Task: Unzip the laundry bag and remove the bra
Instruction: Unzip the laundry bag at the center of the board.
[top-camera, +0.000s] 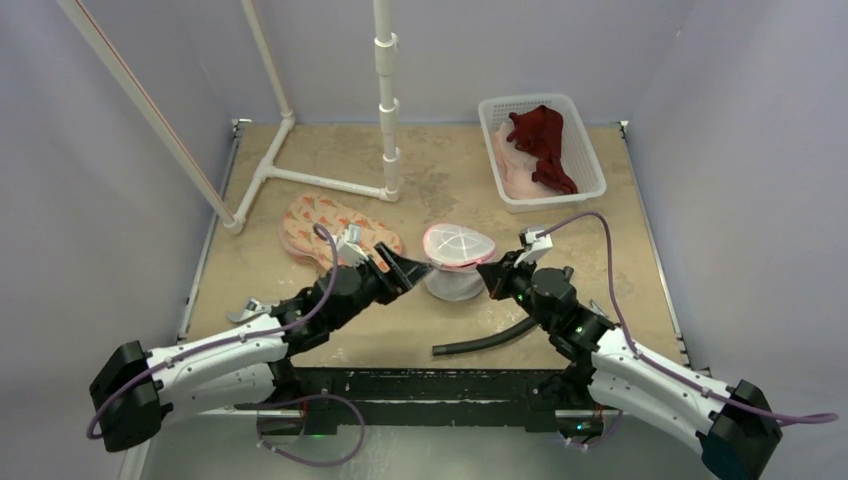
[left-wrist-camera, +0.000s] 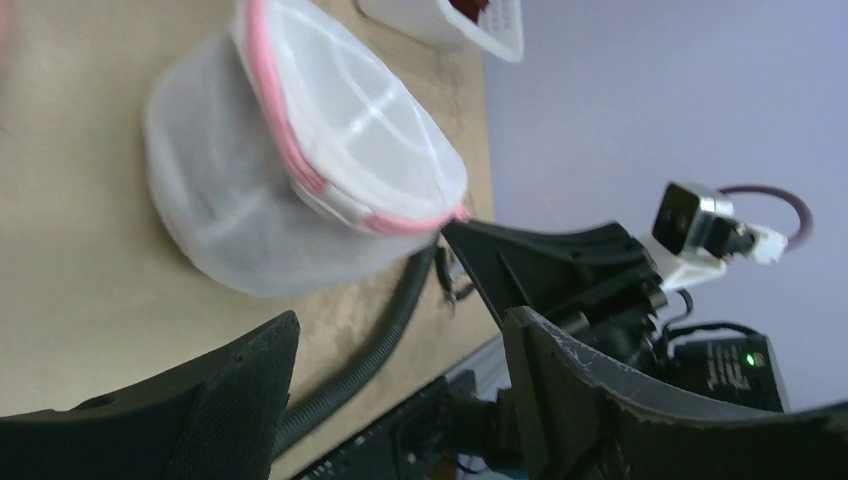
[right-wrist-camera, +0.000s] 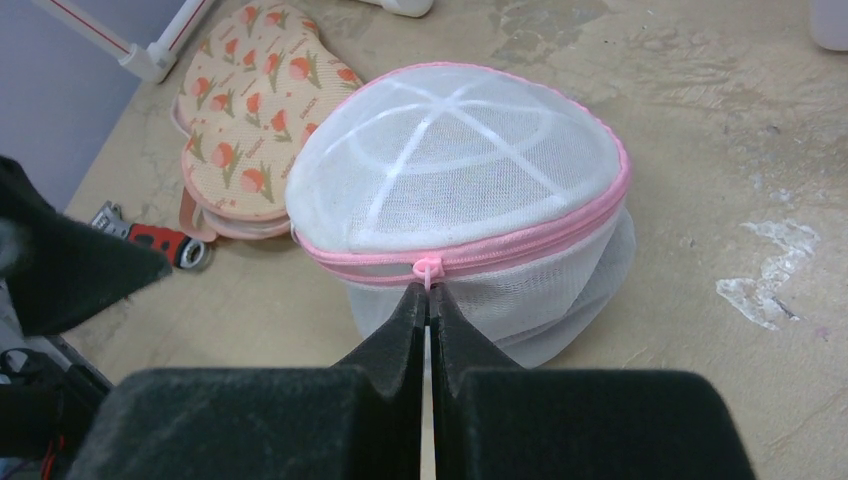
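The laundry bag (top-camera: 455, 262) sits mid-table, between the two grippers. The right gripper (right-wrist-camera: 428, 295) meets its near side, jaws pressed together on the zipper pull (right-wrist-camera: 427, 268). The left gripper (top-camera: 418, 272) hangs just beside the bag's left flank, fingers spread wide with nothing between them. The bag is a squat white mesh dome with crossing white ribs on top. A pink zipper (right-wrist-camera: 520, 245) rings it under the cap and looks closed along the stretch in view.
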